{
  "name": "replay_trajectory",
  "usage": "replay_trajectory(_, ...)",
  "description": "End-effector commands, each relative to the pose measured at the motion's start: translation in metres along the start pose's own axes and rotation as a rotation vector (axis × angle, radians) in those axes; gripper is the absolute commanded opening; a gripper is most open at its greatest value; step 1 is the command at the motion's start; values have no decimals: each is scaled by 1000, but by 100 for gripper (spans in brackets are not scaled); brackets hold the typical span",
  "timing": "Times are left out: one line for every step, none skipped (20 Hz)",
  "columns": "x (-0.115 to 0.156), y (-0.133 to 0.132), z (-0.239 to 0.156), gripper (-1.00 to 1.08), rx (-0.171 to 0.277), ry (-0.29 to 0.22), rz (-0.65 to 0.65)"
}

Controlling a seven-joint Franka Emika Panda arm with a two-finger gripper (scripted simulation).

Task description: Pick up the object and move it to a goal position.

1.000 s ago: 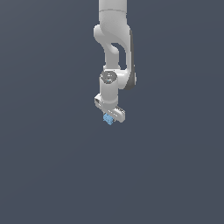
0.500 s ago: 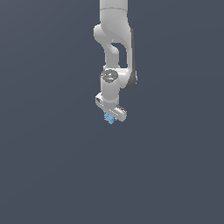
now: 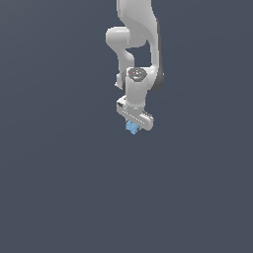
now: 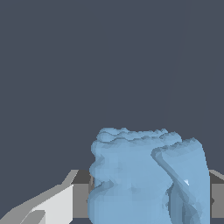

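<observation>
Hand (image 3: 132,124) first: white, pointing straight down from the Panda arm (image 3: 134,49), and it looks clamped on the light-blue block (image 3: 131,127), which peeks out just beneath the hand's crossbar at about six o'clock. Up close on the wrist view that ridged, lumpy blue block (image 4: 144,175) fills the foreground, with a white finger (image 4: 48,203) of the hand at its side, so the grip reads as real rather than a near miss. Outward from there, nothing but flat dark grey all round; whether that is tabletop or backdrop I cannot tell, and no goal marker shows anywhere. My read: the pick-up is done, object in hand. Carrying it to the goal remains, and how far that is cannot be judged.
</observation>
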State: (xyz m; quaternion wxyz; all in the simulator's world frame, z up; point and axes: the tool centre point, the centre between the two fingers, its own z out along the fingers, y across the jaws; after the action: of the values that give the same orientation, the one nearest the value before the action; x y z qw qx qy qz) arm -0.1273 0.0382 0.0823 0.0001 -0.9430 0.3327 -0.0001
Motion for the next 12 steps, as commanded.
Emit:
replay_trajectory(-15, -11, -15, -100, 0, 0, 0)
replay_trajectory(-22, -16, -21, -100, 0, 1, 0)
replay_trajectory(-28, -20, -27, -100, 0, 1, 0)
replay_trajectory(-34, -25, -33, -100, 0, 1, 0)
replay_trajectory(-39, -29, -39, -100, -1, 1, 0)
replay_trajectory(-44, -33, -44, -100, -1, 1, 0)
replay_trajectory(-49, -36, -48, -100, -1, 1, 0)
replay_trajectory(-53, -40, -53, -100, -1, 1, 0)
replay_trajectory(-57, -43, -57, -100, -1, 1, 0)
replay_trajectory(-61, -46, -61, -100, -1, 1, 0)
replay_trajectory(-64, -48, -64, -100, -1, 1, 0)
replay_trajectory(-67, -51, -67, -100, -1, 1, 0)
